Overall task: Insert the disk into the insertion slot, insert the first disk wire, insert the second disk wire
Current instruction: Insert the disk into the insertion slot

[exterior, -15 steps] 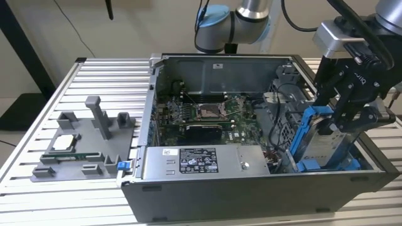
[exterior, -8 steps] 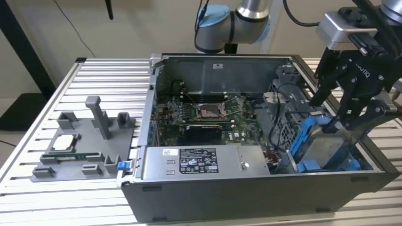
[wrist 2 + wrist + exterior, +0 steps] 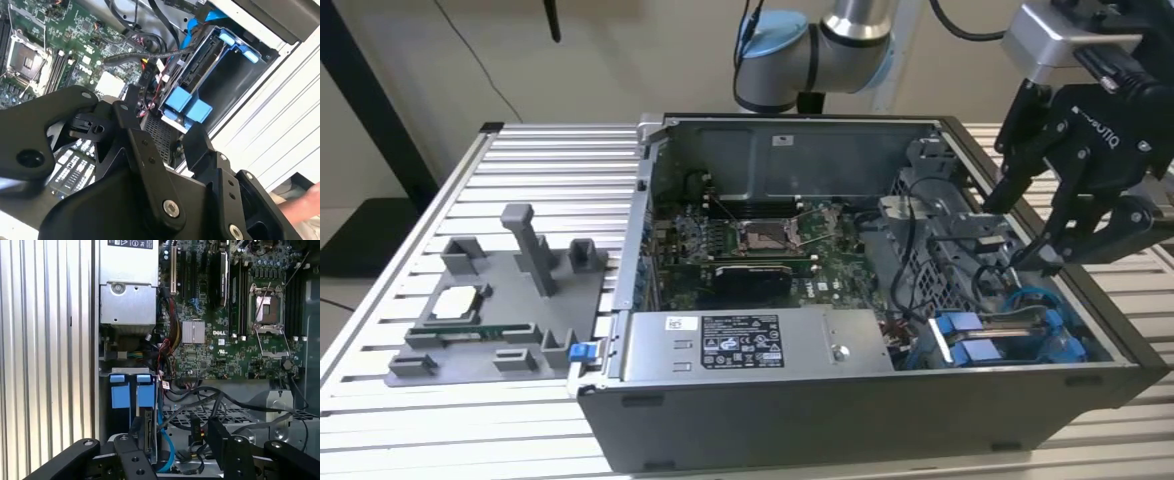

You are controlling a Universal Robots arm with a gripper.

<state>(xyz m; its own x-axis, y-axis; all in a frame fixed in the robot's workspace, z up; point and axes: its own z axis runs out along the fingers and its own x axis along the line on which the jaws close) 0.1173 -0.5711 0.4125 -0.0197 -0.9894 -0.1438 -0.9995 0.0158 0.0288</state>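
The disk [image 3: 148, 432] sits on edge in its blue carrier [image 3: 145, 392] inside the drive cage, in the insertion slot [image 3: 200, 75] at the case's near corner on the exterior view's right. The same blue carrier [image 3: 983, 350] shows from outside. Beside it a darker bay [image 3: 235, 85] stands hollow. A blue cable [image 3: 165, 445] and black wires [image 3: 200, 405] lie loose by the disk's end. My gripper [image 3: 1027, 225] hovers above the cage, open, with nothing between its fingers [image 3: 197, 142]. In the first wrist view the gripper [image 3: 170, 437] hangs over the disk's connector end.
The silver power supply [image 3: 740, 345] with its sticker fills the case's front. The motherboard [image 3: 761, 240] with its bare socket lies behind. A grey fixture [image 3: 480, 320] holding parts stands on the slatted table at the exterior view's left. A person's hand [image 3: 300, 205] is beyond the case wall.
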